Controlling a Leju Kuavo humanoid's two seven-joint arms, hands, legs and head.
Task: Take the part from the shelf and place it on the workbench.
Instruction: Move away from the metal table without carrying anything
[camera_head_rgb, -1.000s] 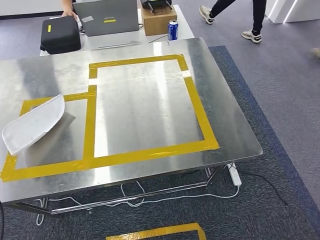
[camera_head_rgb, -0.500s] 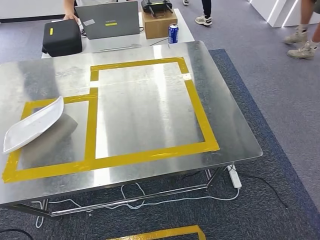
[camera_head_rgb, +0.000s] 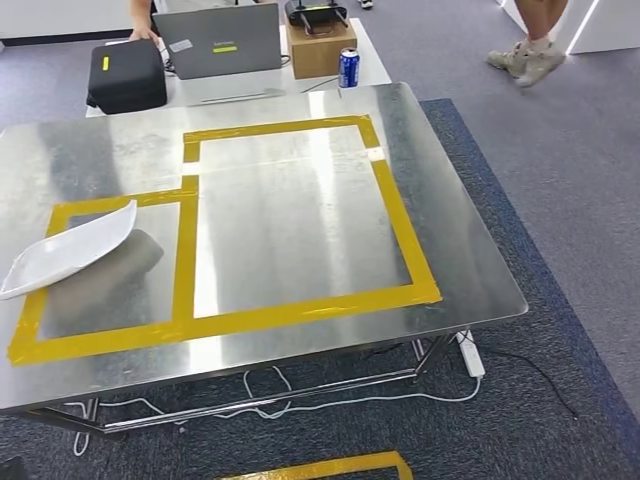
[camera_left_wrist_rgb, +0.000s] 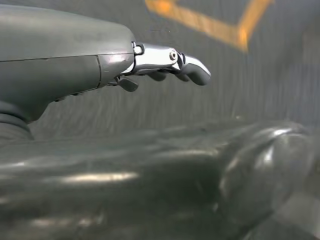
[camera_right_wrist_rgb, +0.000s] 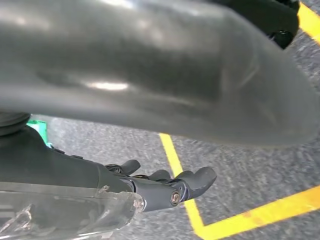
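the white part (camera_head_rgb: 69, 249) lies on the metal surface (camera_head_rgb: 468, 270), in the smaller yellow-taped box at its left, while the left hand (camera_left_wrist_rgb: 166, 62) and right hand (camera_right_wrist_rgb: 166, 185) hang empty, fingers loosely extended.

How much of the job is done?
Done. The part is already at the workbench, over the small taped square. It is tilted with a shadow beneath, but it is already down. Left: nothing.

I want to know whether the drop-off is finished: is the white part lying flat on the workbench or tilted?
Tilted. The white part is at the workbench's left edge, its right end raised above a dark shadow on the steel. What supports it is the workbench.
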